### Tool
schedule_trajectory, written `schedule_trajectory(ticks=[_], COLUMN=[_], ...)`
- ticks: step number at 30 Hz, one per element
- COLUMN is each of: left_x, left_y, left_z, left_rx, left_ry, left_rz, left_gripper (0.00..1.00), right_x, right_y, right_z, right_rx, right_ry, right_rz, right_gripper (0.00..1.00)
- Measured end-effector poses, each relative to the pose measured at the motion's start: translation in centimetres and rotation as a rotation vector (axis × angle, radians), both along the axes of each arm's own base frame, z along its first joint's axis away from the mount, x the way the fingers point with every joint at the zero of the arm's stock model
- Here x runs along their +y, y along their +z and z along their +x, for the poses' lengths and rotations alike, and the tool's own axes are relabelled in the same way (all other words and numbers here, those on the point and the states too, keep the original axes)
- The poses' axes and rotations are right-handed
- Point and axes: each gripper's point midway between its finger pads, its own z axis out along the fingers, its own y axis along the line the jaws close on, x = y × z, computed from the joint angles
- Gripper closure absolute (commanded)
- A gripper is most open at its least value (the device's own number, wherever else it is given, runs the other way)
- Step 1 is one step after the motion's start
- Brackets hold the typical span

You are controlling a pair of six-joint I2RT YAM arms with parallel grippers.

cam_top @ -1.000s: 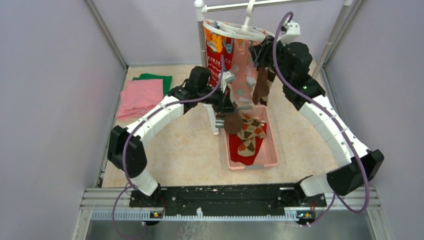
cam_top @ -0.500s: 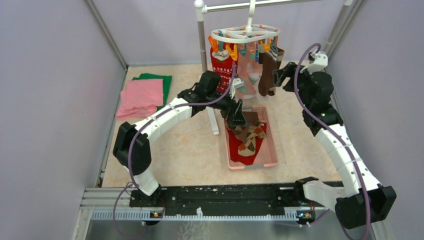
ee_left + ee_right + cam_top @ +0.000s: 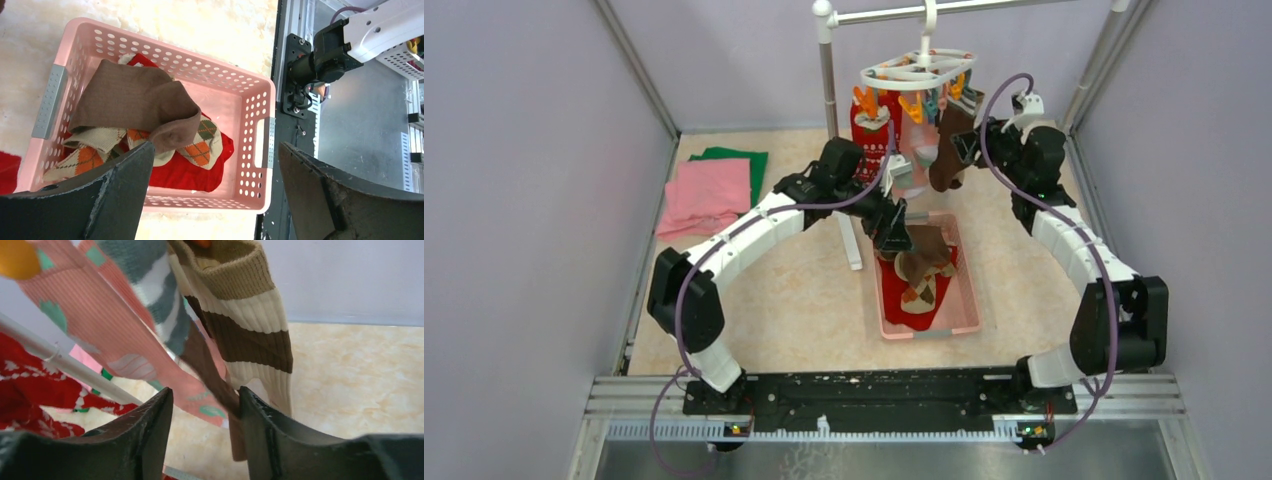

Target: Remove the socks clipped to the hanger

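Two claws, one basket, one hanger.
Left claw (image 3: 215,155) spread wide, empty, over the pink basket (image 3: 265,100) with one brown sock and argyle socks (image 3: 135,100) atop red fabric (image 3: 200,172); right claw (image 3: 206,395) narrowly parted around hanging ends of a pink sock (image 3: 100,325) and a brown striped sock (image 3: 250,330), clipped with a red sock (image 3: 869,125) to the white hanger (image 3: 919,72).

One hanger (image 3: 919,72), one basket (image 3: 970,300), two cloths (image 3: 705,192)

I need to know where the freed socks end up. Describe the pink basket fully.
The basket is pink plastic, rectangular, with perforated walls and a grey handle at each end. It sits upright on the beige table, holding a brown sock, argyle socks and a red sock. The open left gripper hangs above it.
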Motion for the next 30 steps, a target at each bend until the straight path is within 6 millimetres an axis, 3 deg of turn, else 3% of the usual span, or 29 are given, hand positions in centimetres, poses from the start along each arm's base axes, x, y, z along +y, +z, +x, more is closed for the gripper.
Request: schedule_trajectory(ticks=[3, 4, 9, 12, 17, 23, 30], left_x=[0.5, 0.7, 1.3, 1.4, 1.3, 1.0, 0.8], left_y=[0.1, 0.2, 0.7, 1.1, 1.8, 2.9, 3.7], left_z=[0.1, 0.1, 0.6, 0.9, 1.0, 1.1, 0.7], left_rx=[-0.004, -0.005, -0.011, -0.017, -0.028, -0.036, -0.014], left_ry=[0.004, 0.006, 0.021, 0.028, 0.028, 0.024, 0.007], left_rz=[0.006, 0.007, 0.003, -0.003, -0.014, -0.036, -0.061], left_gripper=[0.01, 0.01, 0.01, 0.01, 0.01, 0.01, 0.01], right_x=[0.6, 0.8, 1.1, 1.3, 2.0, 4.7, 6.9], right_y=[-0.7, -0.6, 0.8, 1.8, 4.7, 8.4, 8.5], right_z=[1.0, 1.2, 1.2, 0.0, -4.1, -10.0, -14.2], right_rx=[0.007, 0.001, -0.037, -0.060, -0.124, -0.198, -0.171], right_ry=[0.037, 0.046, 0.067, 0.069, 0.081, 0.165, 0.261], right_rz=[0.004, 0.006, 0.033, 0.040, 0.049, 0.068, 0.111], right_gripper=[0.97, 1.00, 1.00, 1.00, 1.00, 1.00, 1.00])
